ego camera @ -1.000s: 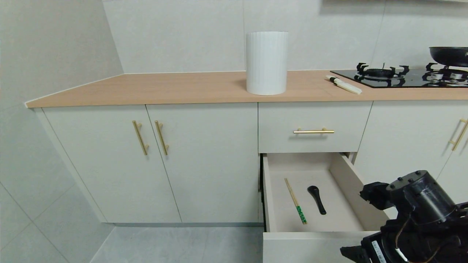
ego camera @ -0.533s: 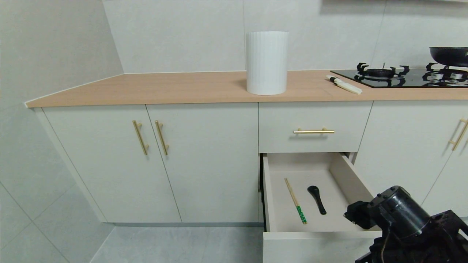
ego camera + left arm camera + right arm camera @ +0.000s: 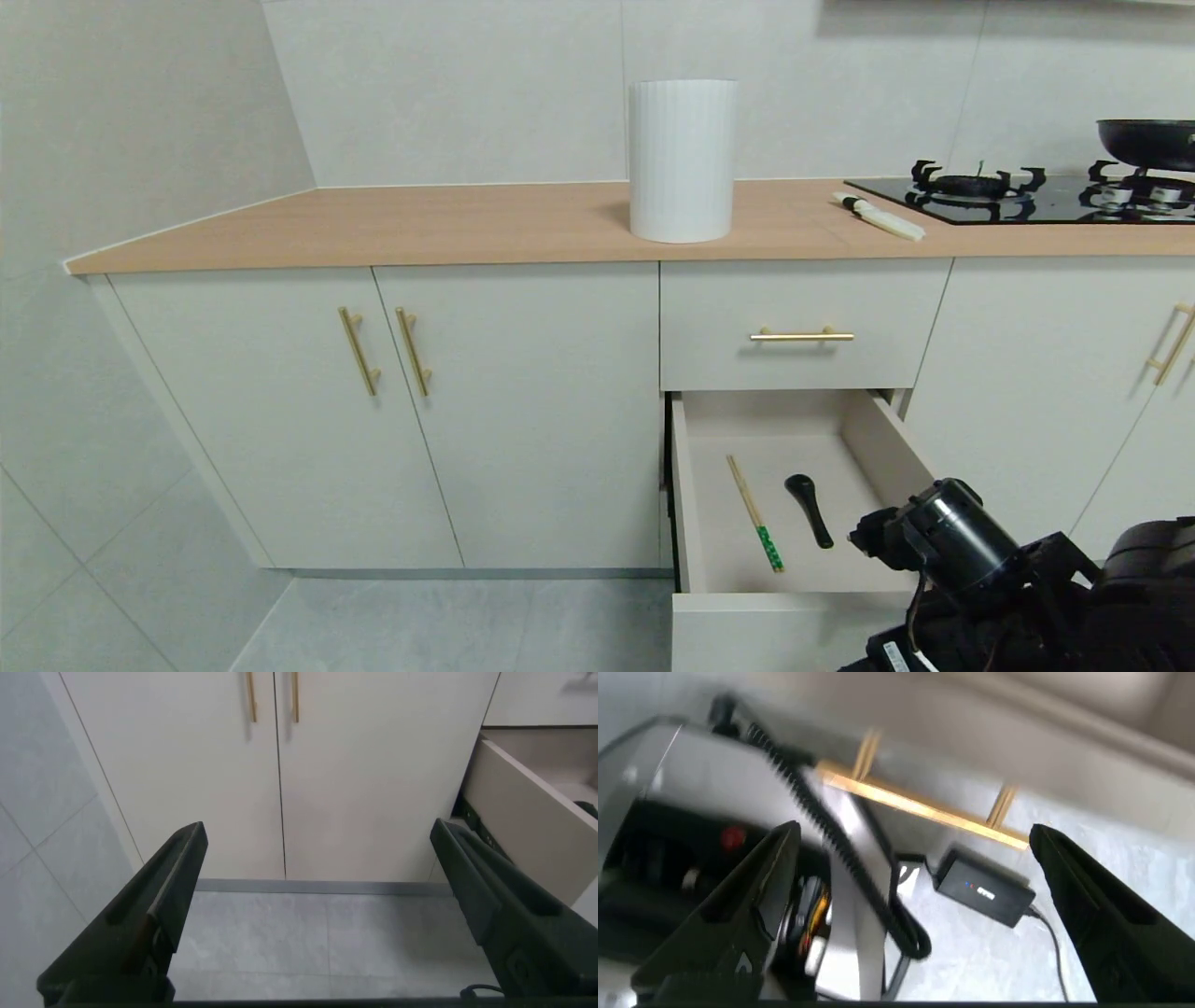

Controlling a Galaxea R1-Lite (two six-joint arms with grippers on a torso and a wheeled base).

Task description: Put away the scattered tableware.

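Head view: in the lower right of the frame, a pale open drawer is pulled out beneath a closed drawer with a gold bar handle. On the drawer floor, a pair of wooden chopsticks with green ends is laid beside a black plastic spoon, near each other but apart. At the bottom right, the black right arm is seen just at the drawer's front right corner; a white label on it carries print too small to be read.

Across the upper half, a light wooden tabletop bears a white ribbed cylindrical container, whose contents cannot be seen. To its right, a cream-coloured stick-shaped utensil with a dark tip is left lying on the wood, just beside a black glass gas hob carrying a black pan.

In the left wrist view, the left end effector is spread wide with nothing between its fingers, facing pale cabinet doors and a grey tiled floor.

In the right wrist view, the right end effector is likewise spread and empty, with a second gold bar handle seen beyond it.
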